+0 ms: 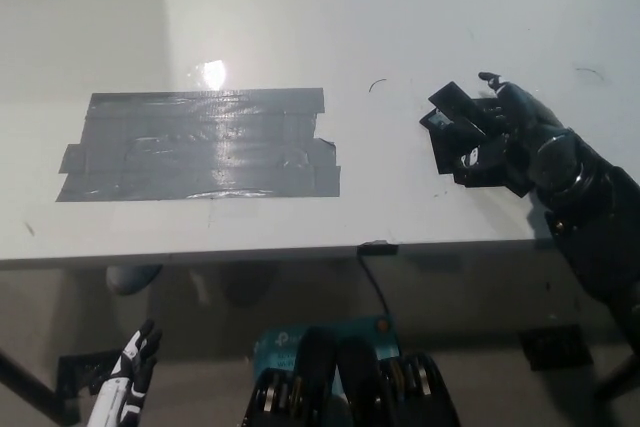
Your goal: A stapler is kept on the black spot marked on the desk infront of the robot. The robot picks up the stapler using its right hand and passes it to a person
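Observation:
At the right of the white desk (300,37) lies a black marked spot (452,115) made of dark tape. My black right hand (510,132) lies over it, covering most of it. A dark object under the hand blends with the spot, so I cannot make out the stapler's outline or whether it is held. My white left hand (130,377) hangs below the desk edge at the lower left, open and holding nothing.
A large grey tape patch (200,145) covers the desk's left middle, with a bright light glare above it. The desk's front edge (300,247) runs across the picture; a cable (375,282) hangs below it. No person is in view.

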### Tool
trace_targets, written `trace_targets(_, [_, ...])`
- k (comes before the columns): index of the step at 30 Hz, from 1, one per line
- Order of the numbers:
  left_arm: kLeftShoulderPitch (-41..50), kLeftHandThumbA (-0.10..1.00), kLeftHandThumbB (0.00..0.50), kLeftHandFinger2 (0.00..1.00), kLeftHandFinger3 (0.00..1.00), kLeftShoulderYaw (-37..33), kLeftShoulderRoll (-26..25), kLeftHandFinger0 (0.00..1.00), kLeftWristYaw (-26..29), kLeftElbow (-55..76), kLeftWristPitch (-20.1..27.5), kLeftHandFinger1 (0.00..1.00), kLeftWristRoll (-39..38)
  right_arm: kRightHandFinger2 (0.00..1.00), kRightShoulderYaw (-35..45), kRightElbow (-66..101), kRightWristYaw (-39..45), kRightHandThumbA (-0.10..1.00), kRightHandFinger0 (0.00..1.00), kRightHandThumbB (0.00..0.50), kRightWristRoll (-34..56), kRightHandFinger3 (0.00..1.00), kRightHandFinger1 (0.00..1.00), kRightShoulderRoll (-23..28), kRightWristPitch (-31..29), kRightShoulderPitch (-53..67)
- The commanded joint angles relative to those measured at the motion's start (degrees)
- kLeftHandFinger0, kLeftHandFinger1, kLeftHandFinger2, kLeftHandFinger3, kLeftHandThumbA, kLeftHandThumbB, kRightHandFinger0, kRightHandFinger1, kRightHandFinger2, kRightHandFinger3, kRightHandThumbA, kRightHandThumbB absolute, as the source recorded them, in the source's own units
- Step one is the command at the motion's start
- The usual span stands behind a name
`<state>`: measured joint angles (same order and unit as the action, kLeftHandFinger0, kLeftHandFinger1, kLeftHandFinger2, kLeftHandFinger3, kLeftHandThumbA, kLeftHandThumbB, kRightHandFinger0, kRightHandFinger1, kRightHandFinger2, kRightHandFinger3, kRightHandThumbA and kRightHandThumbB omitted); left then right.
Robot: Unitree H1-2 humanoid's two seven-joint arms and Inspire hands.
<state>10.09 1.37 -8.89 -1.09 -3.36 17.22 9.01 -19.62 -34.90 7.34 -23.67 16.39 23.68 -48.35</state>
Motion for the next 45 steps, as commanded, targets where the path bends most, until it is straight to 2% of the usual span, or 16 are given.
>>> trace_targets(1, [-0.45,1.0,0.162,1.0,1.0,-0.33,-1.23,1.0,-0.35,2.43,0.04,1.0,0.86,1.0,-0.45,1.92,0.0,1.0,1.0,0.449,-2.11,1.0,1.0,-0.64,1.24,-4.48])
trace_targets(11, [-0.97,1.0,0.175,1.0,1.0,-0.6,-1.43,1.0,-0.57,3.08,-0.98,1.0,0.3,1.0,-2.73,-2.61,4.1,0.87,1.0,0.418,-2.96,1.0,1.0,-1.31,1.58,-4.94])
trace_targets(15, [-0.99,1.0,0.178,1.0,1.0,-0.7,-1.49,1.0,-0.68,3.08,-1.07,1.0,0.07,0.65,-3.8,-8.91,15.47,0.35,0.41,0.323,-4.72,1.0,0.54,-1.01,3.25,-7.6])
trace_targets(17, [-0.99,1.0,0.177,1.0,1.0,-0.73,-1.5,1.0,-0.67,3.08,-1.0,1.0,0.04,0.63,-5.17,-10.42,17.51,0.31,0.4,0.317,-6.32,0.97,0.53,-0.8,3.25,-8.25])
trace_targets(18, [-1.48,1.0,0.177,1.0,1.0,-0.7,-1.45,1.0,-0.8,3.15,-1.28,1.0,-0.43,0.44,-6.45,-14.08,19.2,0.11,0.18,0.322,-6.47,0.78,0.34,-0.57,3.25,-9.27])
trace_targets(21, [-1.83,1.0,0.182,1.0,1.0,-0.69,-1.51,1.0,-0.88,2.88,-0.93,1.0,-0.8,0.46,-9.16,-18.43,18.47,-0.03,0.17,0.262,-7.62,0.78,0.34,-0.28,3.25,-9.66])
trace_targets(22, [-1.88,1.0,0.182,1.0,1.0,-0.69,-1.57,1.0,-0.9,2.85,-0.9,1.0,-0.83,0.83,-9.59,-19.86,17.71,-0.08,0.59,0.243,-7.81,0.68,0.76,-0.25,3.25,-9.61])
trace_targets(25, [-2.11,1.0,0.177,1.0,1.0,-0.64,-1.83,1.0,-1.15,2.8,-0.81,1.0,-1.29,0.49,-9.2,-24.76,12.78,-0.09,0.05,0.181,-9.01,1.0,0.25,-1.08,3.25,-10.05])
trace_targets(28, [-2.3,1.0,0.176,1.0,1.0,-0.65,-1.89,1.0,-1.28,2.79,-0.99,1.0,-1.69,0.35,-8.73,-27.28,8.98,-0.09,0.0,0.143,-9.41,1.0,0.12,-1.51,3.25,-10.66])
trace_targets(32, [-2.33,1.0,0.17,1.0,1.0,-0.8,-1.96,1.0,-1.26,2.58,-1.05,1.0,-1.72,0.38,-4.92,-24.02,4.12,-0.09,0.04,0.158,-7.58,1.0,0.22,-1.59,3.25,-9.81])
trace_targets(33, [-2.38,1.0,0.167,1.0,1.0,-0.82,-1.89,1.0,-1.16,2.6,-1.13,1.0,-1.54,0.71,-3.54,-22.27,3.07,-0.07,0.38,0.158,-6.68,1.0,0.65,-1.56,3.25,-9.15])
trace_targets(35, [-2.48,1.0,0.161,1.0,1.0,-0.79,-1.77,1.0,-1.02,2.64,-1.26,1.0,-1.22,0.36,0.02,-18.27,1.19,-0.1,0.18,0.142,-3.6,0.92,0.34,-1.64,2.95,-7.53])
trace_targets(36, [-2.54,1.0,0.16,1.0,1.0,-0.78,-1.74,1.0,-0.98,2.63,-1.28,1.0,-1.13,0.38,1.51,-16.86,0.72,-0.1,0.1,0.149,-2.43,0.85,0.31,-1.71,2.71,-6.93])
trace_targets(37, [-2.73,1.0,0.165,1.0,1.0,-0.75,-1.84,1.0,-0.9,2.47,-1.25,1.0,-0.78,0.26,6.0,-13.65,1.31,-0.1,0.01,0.152,1.45,0.55,0.18,-2.03,1.86,-5.58])
trace_targets(40, [-2.94,1.0,0.176,1.0,1.0,-0.75,-1.77,1.0,-0.95,2.45,-1.78,1.0,-0.74,0.59,13.76,-10.41,2.83,-0.1,0.0,0.172,7.39,0.39,0.32,-3.02,1.75,-4.28])
trace_targets(45, [-3.21,1.0,0.197,1.0,1.0,-0.65,-1.7,1.0,-0.94,2.63,-2.8,1.0,-0.74,0.7,25.58,-5.28,4.61,-0.1,0.0,0.173,15.96,0.77,0.35,-5.29,3.08,-3.18])
